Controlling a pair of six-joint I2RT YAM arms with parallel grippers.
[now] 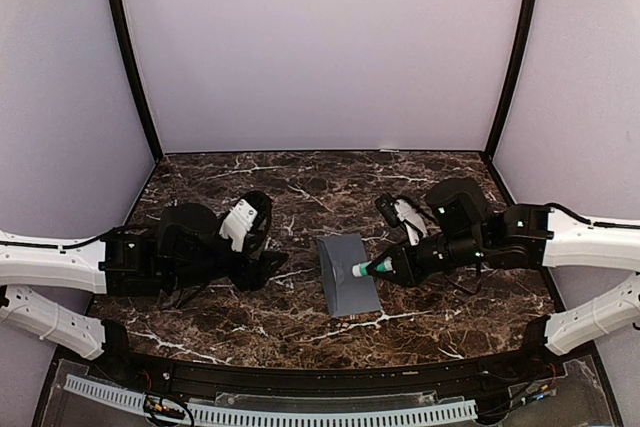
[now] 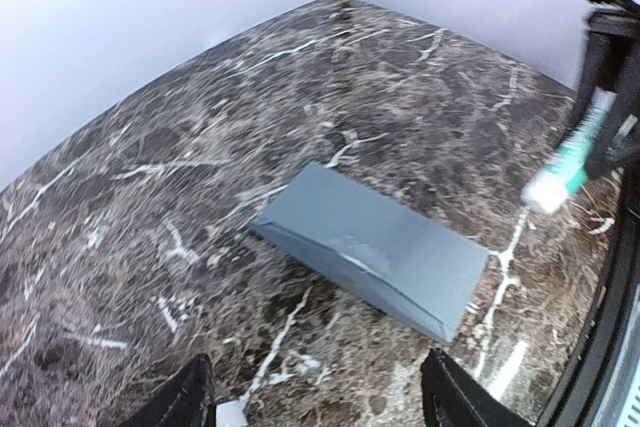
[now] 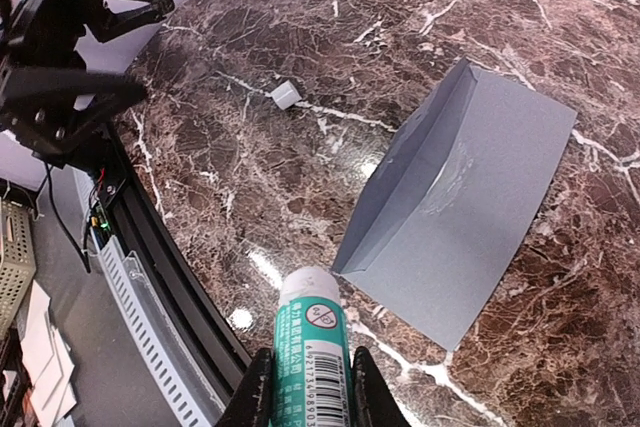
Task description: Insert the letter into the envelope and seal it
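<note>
The blue-grey envelope (image 1: 348, 273) (image 2: 375, 247) (image 3: 470, 217) lies flat mid-table, its flap folded over with one long edge slightly raised and a shiny smear on the paper. The letter is not in view. My right gripper (image 1: 385, 269) (image 3: 310, 397) is shut on a white-and-green glue stick (image 1: 364, 269) (image 3: 312, 347) (image 2: 565, 162), whose white tip hovers over the envelope. My left gripper (image 1: 265, 267) (image 2: 320, 407) stands open just left of the envelope, nothing between its fingers, low over the marble.
A small white cap (image 2: 228, 414) (image 3: 285, 95) lies on the marble by the left gripper's fingertips. The table's black front rail (image 3: 150, 237) runs near the glue stick. Lilac walls close the back and both sides.
</note>
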